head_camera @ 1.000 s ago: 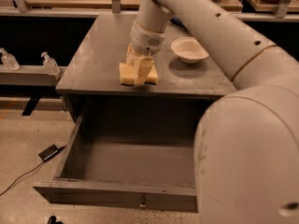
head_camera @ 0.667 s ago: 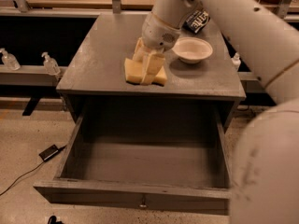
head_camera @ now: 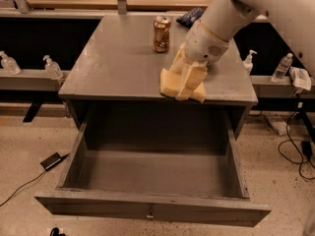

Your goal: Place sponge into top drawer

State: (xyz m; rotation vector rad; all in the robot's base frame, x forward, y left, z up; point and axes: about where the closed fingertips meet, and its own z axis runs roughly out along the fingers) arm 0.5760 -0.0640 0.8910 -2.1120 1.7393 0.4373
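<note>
The drawer (head_camera: 147,201) is pulled out in front of the desk (head_camera: 118,58), its wide inside open from above, and the can (head_camera: 161,33) sits well back. At the desk's front edge the gripper (head_camera: 183,90) has its fingers (head_camera: 191,77) clamped on the sponge (head_camera: 170,82)

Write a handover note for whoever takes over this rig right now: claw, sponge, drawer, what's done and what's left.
The claw is shut on the sponge, at the front edge of the table, right of centre.
The drawer is pulled open below, with nothing in it.
The can stands further back, apart from the sponge.
Done: drawer open, sponge gripped.
Left: carry the sponge forward over the drawer, lower it, release.
</note>
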